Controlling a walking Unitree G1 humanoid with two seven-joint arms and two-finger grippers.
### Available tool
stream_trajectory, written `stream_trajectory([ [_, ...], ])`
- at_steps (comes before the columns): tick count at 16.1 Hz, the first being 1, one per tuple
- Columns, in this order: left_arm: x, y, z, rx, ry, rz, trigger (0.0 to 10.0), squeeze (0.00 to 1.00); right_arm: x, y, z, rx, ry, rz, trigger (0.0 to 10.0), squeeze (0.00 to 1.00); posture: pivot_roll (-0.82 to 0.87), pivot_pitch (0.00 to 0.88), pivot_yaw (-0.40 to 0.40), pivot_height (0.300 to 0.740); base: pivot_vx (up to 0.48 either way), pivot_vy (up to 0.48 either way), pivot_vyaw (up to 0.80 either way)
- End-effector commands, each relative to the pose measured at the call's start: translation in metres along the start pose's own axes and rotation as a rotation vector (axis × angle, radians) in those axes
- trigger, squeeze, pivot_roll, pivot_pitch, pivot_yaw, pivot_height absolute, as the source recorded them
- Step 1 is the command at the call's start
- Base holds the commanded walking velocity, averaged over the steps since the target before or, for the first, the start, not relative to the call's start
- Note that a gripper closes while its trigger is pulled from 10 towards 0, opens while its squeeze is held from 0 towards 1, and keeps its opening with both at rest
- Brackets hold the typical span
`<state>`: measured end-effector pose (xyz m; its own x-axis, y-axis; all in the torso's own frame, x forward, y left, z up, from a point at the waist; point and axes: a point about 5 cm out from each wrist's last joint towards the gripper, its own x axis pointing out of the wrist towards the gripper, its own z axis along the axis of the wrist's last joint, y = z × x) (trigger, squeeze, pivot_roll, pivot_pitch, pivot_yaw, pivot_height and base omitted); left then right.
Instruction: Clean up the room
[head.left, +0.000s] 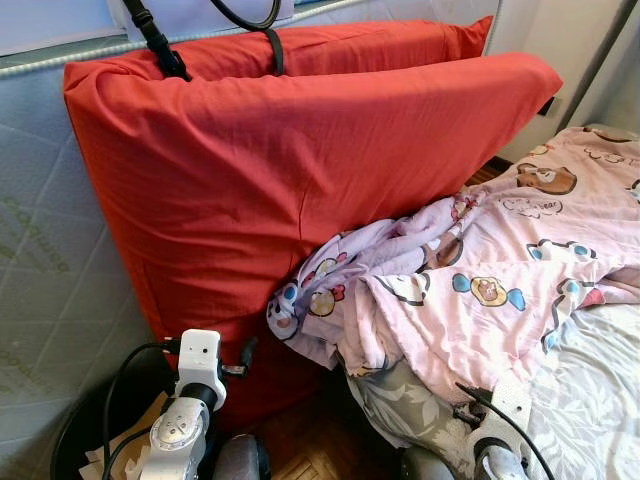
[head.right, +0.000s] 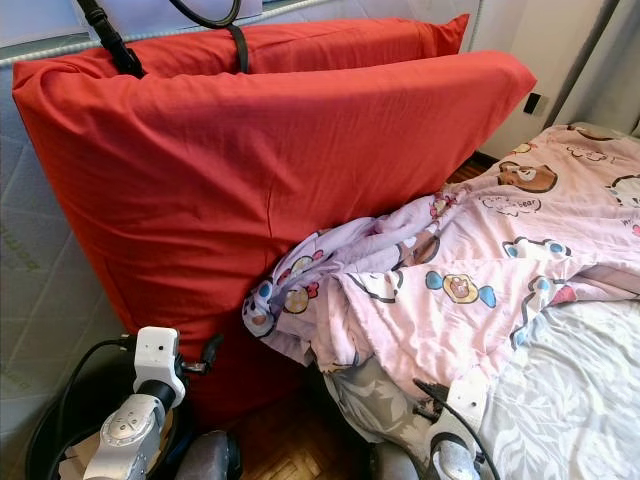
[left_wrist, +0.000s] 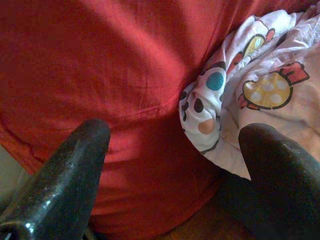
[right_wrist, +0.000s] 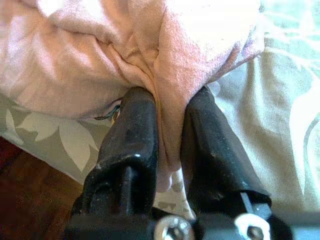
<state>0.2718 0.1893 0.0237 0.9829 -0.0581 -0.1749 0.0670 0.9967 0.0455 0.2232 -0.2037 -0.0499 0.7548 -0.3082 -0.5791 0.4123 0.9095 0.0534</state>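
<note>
Lower left of frame: left arm (head.left: 185, 425) over a black bin (head.left: 80, 435) holding crumpled paper, contents mostly cut off. Left gripper (left_wrist: 172, 165) wide open, empty, facing the big red folded mattress propped upright across the upper centre. Right gripper (right_wrist: 167, 145) clamped on a fold of the pink cartoon-print blanket (head.left: 500, 270), bunched centre-right on the leaf-patterned bed sheet (head.left: 590, 390). Black straps (head.left: 160, 40) at the top, ends cut off.
</note>
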Motion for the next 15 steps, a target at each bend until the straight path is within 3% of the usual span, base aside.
stream_trajectory([
  [1,0.001,-0.004,-0.001,0.018,0.004,-0.021,10.0,0.0,-0.001,0.001,-0.001,0.005,-0.006,0.016,4.4,0.0,0.0,0.0,-0.025,0.606,0.0,0.0,0.0],
  [2,0.001,-0.004,-0.001,0.018,0.005,-0.022,10.0,0.0,-0.001,0.0,-0.002,0.0,-0.001,0.011,1.7,0.0,0.0,0.0,-0.025,0.606,0.0,0.0,0.0],
  [3,0.001,-0.004,-0.001,0.022,0.006,-0.024,10.0,0.0,-0.001,0.001,-0.002,-0.001,0.0,0.01,0.0,0.0,0.0,0.0,-0.027,0.606,0.0,0.0,0.0],
  [7,0.0,-0.001,-0.006,0.013,0.029,-0.01,10.0,0.0,-0.001,0.005,0.001,-0.019,-0.013,0.034,0.0,0.0,0.0,0.0,-0.025,0.606,0.0,0.0,0.0],
  [10,-0.009,0.003,-0.03,-0.042,0.138,0.039,10.0,0.0,0.0,0.013,0.002,-0.042,-0.01,0.098,0.0,0.0,0.0,0.0,-0.023,0.606,0.0,0.0,0.0],
  [11,-0.016,0.007,-0.042,-0.074,0.191,0.074,10.0,0.0,0.0,0.017,0.002,-0.03,-0.003,0.141,3.3,0.0,0.0,0.0,-0.022,0.606,0.0,0.0,0.0],
  [12,-0.021,0.009,-0.049,-0.095,0.229,0.099,10.0,0.0,-0.001,0.02,0.001,-0.046,-0.002,0.172,10.0,0.0,0.0,0.0,-0.022,0.61,0.0,0.0,0.0],
  [15,-0.044,0.017,-0.08,-0.139,0.381,0.176,10.0,0.0,-0.004,0.024,-0.014,-0.155,0.091,0.23,10.0,0.0,0.0,0.0,-0.028,0.645,0.0,0.0,0.0],
])
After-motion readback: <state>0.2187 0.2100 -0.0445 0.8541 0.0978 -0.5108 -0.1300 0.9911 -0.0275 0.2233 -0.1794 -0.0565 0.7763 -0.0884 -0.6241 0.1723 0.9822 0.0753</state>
